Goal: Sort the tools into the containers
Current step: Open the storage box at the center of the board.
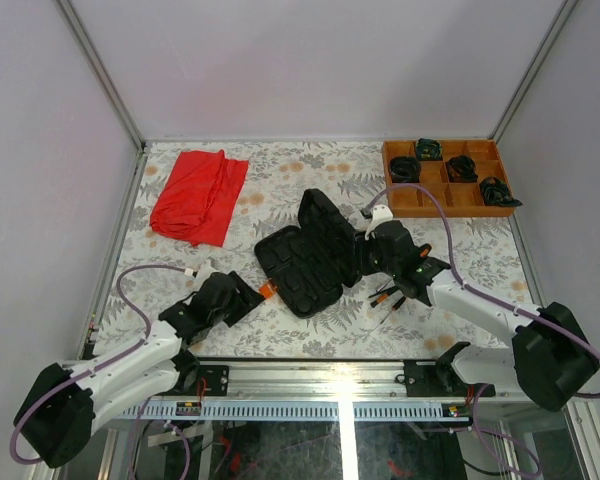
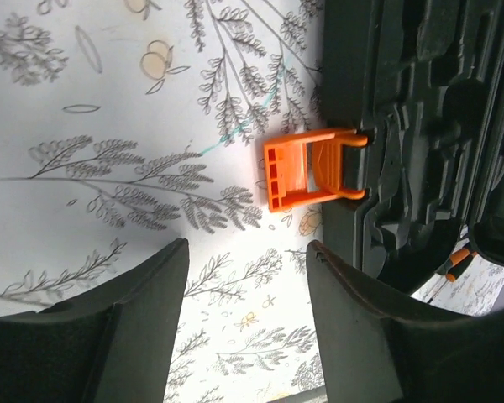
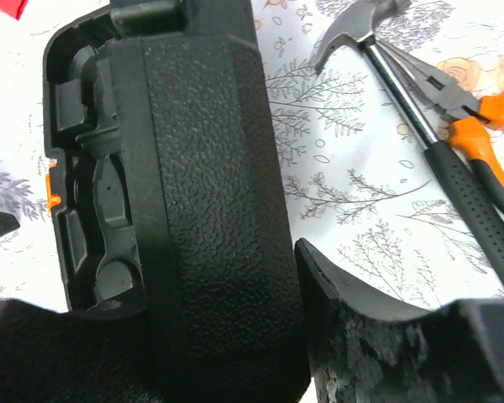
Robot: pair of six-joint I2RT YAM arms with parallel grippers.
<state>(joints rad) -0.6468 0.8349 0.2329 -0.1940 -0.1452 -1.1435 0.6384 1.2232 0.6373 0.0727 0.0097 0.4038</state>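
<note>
Top view: black hinged plastic tool case (image 1: 315, 255) lies open mid-table, and we see no tools in its moulded slots. Right gripper (image 1: 368, 250) is at the raised lid. Left gripper (image 1: 250, 292) sits low beside the small orange latch (image 1: 267, 291). Thin orange-and-black screwdrivers (image 1: 388, 296) lie on the table just right of the case, under the right arm. Orange-brown wooden compartment tray (image 1: 450, 211) at far right holds black coiled bundles (image 1: 461, 167), no tools.

Left wrist: fingers (image 2: 126, 336) are apart with nothing between them. The latch is just ahead, untouched.

Right wrist: fingers (image 3: 386, 336) sit either side of the lid wall, pressing it, so we call it clamped on the case. Silver-headed hammer (image 3: 466, 201) and orange-handled pliers (image 3: 454, 101) lie touching, beside the case. We judge the hammer rigid and head-heavy, so take it on the black grip, up toward the head. Pliers look stiff with grippy handles.
</note>
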